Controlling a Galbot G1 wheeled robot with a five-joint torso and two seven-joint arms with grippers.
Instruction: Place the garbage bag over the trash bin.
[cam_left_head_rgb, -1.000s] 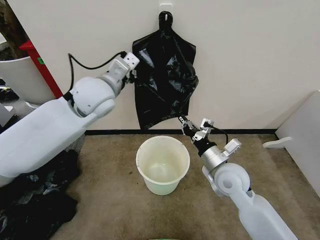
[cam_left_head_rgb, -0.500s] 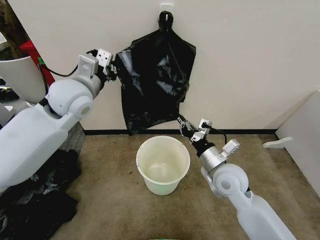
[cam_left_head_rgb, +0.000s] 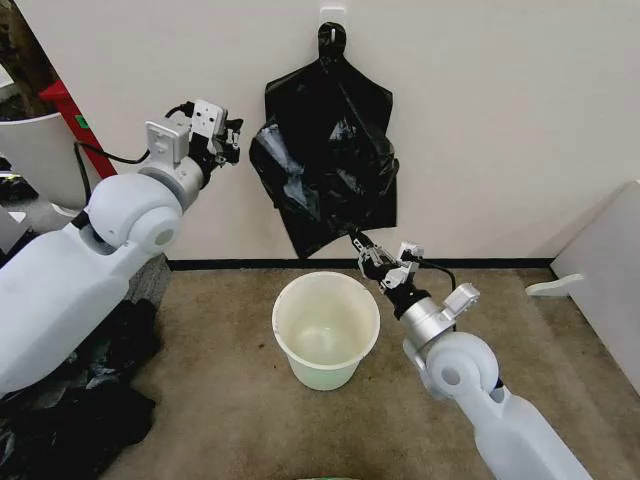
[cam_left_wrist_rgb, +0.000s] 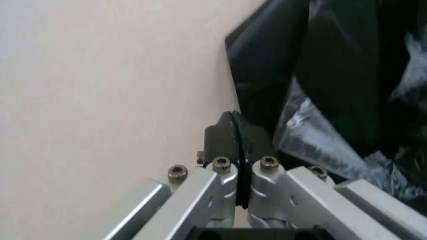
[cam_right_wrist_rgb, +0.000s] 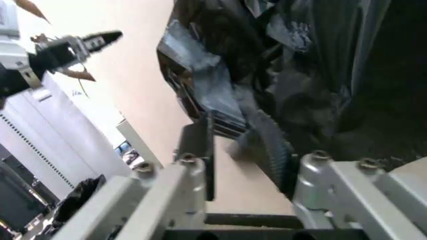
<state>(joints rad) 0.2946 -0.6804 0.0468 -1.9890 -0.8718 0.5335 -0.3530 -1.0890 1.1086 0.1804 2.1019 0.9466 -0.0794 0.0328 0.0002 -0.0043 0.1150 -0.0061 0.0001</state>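
The garbage bag (cam_left_head_rgb: 330, 150), glossy black and wrinkled, hangs on the wall from a hook by its looped top. It also shows in both wrist views (cam_left_wrist_rgb: 333, 75) (cam_right_wrist_rgb: 300, 75). Below it on the carpet stands the off-white trash bin (cam_left_head_rgb: 320, 375), upright. My left gripper (cam_left_head_rgb: 236, 135) (cam_left_wrist_rgb: 235, 130) is raised just left of the bag's upper left corner, shut, a small gap from the film. My right gripper (cam_left_head_rgb: 362, 248) (cam_right_wrist_rgb: 233, 125) sits at the bag's bottom edge, right of its pointed tip, above the bin's right rim. Its fingers stand apart with a strand of film between them.
A heap of black plastic bags (cam_left_head_rgb: 70, 400) lies on the floor at the lower left. A big white tub (cam_left_head_rgb: 30, 150) and a red post (cam_left_head_rgb: 85, 130) stand at the far left. A white panel (cam_left_head_rgb: 605, 290) leans at the right.
Half a second ago my left gripper was stretching the bag's upper left corner leftward. That corner has since come free and the bag has swung back. The right gripper has barely moved.
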